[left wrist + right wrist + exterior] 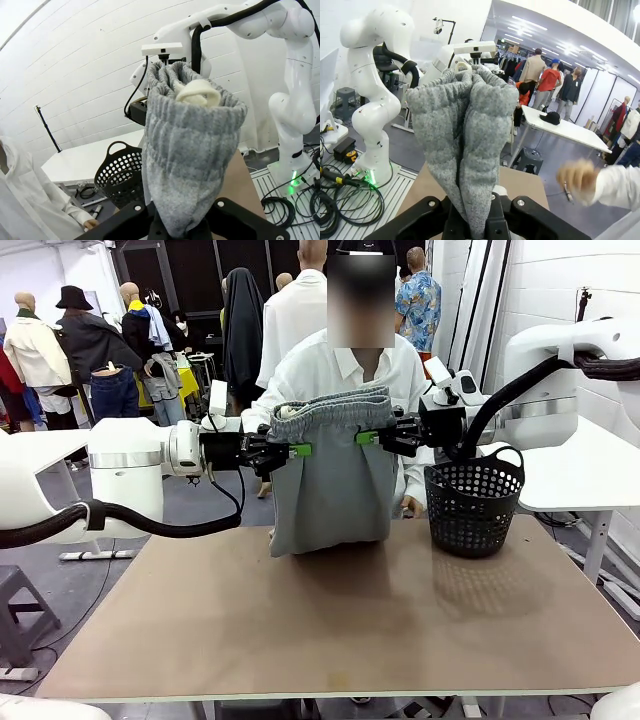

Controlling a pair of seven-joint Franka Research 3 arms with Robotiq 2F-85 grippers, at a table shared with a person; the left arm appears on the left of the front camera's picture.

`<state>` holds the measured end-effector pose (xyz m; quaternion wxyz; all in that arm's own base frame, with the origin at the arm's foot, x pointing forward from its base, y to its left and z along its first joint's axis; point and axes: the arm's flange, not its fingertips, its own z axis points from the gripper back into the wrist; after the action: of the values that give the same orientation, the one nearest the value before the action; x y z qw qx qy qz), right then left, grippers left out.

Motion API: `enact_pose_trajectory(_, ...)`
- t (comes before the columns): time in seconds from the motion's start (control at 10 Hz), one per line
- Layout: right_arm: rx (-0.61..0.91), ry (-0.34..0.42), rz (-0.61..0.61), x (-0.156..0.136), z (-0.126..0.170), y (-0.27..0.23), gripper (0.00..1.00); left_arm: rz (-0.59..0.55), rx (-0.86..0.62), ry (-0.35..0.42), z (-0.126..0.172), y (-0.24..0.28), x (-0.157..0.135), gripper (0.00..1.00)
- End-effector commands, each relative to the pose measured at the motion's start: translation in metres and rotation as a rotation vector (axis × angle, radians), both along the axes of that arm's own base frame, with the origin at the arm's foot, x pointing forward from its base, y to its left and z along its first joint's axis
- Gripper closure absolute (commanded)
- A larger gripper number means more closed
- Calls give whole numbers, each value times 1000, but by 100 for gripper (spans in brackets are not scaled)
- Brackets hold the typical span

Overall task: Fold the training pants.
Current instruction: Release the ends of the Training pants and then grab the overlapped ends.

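As the grey training pants (pixel 335 480) hang upright just left of the black basket (pixel 473 505), the left gripper (pixel 298 450) and right gripper (pixel 364 437) each clamp one side of the gathered waistband (pixel 335 405). Their long axis runs straight down, with the lower end resting on the table (pixel 300 630) beside the basket, so laying them flat looks next.
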<state>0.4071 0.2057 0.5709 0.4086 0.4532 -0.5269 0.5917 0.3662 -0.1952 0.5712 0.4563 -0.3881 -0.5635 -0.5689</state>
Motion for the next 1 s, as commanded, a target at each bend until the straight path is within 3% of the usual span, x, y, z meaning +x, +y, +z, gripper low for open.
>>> enact_pose_trajectory(0.0,-1,-8,0,-2,2,1,100,3,-21,1,2,0,-3,100)
enact_pose_trajectory(0.9,-1,-8,0,-2,2,1,100,3,-21,1,2,0,-3,100)
